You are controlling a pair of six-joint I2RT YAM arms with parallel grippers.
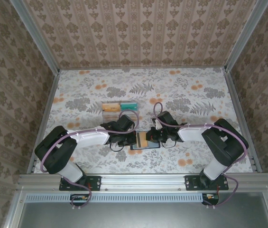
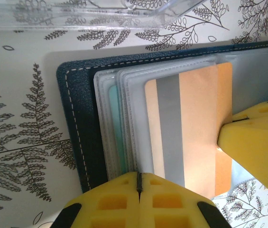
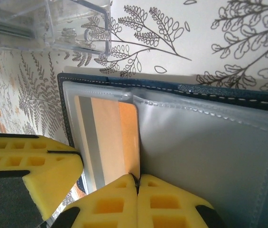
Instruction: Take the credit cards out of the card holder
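on the bench (image 1: 77, 95), the orange card (image 2: 198, 133) lies flat in the open card holder (image 2: 77, 142), long axis 12 to 6 o'clock from above, the closed right claw (image 3: 134, 179) at its 3 o'clock edge, the closed left claw (image 2: 139, 183) at its 9 o'clock edge, neither clearly gripping.

The card holder (image 1: 146, 147) lies open on the surface (image 1: 195, 95), near the front, between the left hand (image 1: 127, 139) and the right hand (image 1: 154, 136). A card (image 2: 190, 128) sits in its sleeves. Behind it stands a box (image 1: 119, 114) with two more cards (image 1: 109, 106) inside.
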